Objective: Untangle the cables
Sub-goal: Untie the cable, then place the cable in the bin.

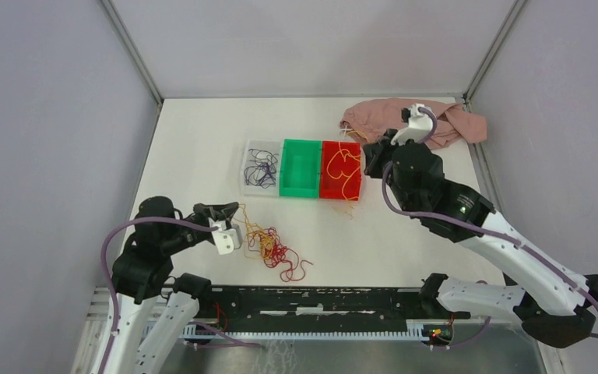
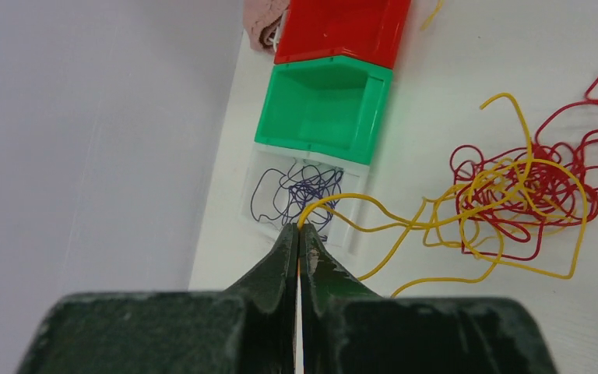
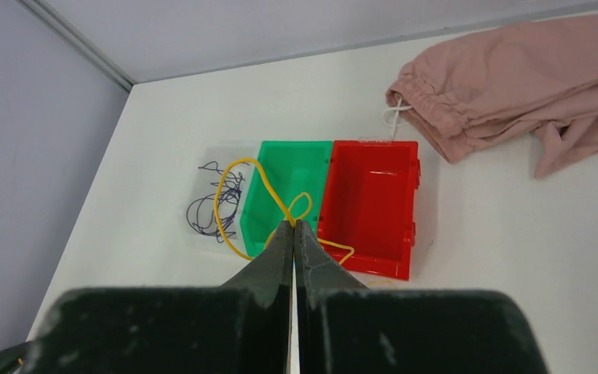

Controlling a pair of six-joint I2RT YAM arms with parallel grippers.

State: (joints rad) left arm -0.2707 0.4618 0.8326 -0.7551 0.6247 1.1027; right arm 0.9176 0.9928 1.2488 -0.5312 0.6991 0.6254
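Left gripper (image 2: pixel 298 238) is shut on a yellow strand (image 2: pixel 374 204). The strand leaves the fingertips and runs right, long axis roughly sideways in the left wrist view, into the tangle of cables (image 2: pixel 525 195). The tangle is red and yellow loops lying on the white table (image 1: pixel 405 234), front-left, just beside the left gripper. In the top view it stretches diagonally from the gripper toward the near right, and red loops trail out at that end.

Right gripper (image 3: pixel 293 230) is closed on a second yellow strand (image 3: pixel 230 183), raised over the bins at mid-table. It hangs from the tips in loose loops. In the top view the loops fall over the red bin (image 1: pixel 341 175), long axis running far-to-near, and one end dangles past the bin's near rim.

Three bins stand in a row, touching: clear bin (image 1: pixel 247 175) on the left, green bin (image 1: pixel 301 187) in the middle, red on the right. Dark purple cables (image 1: pixel 262 167) are coiled inside the clear bin, with no clear direction. A pink cloth (image 1: pixel 393 113) is bunched at the far right of the table.
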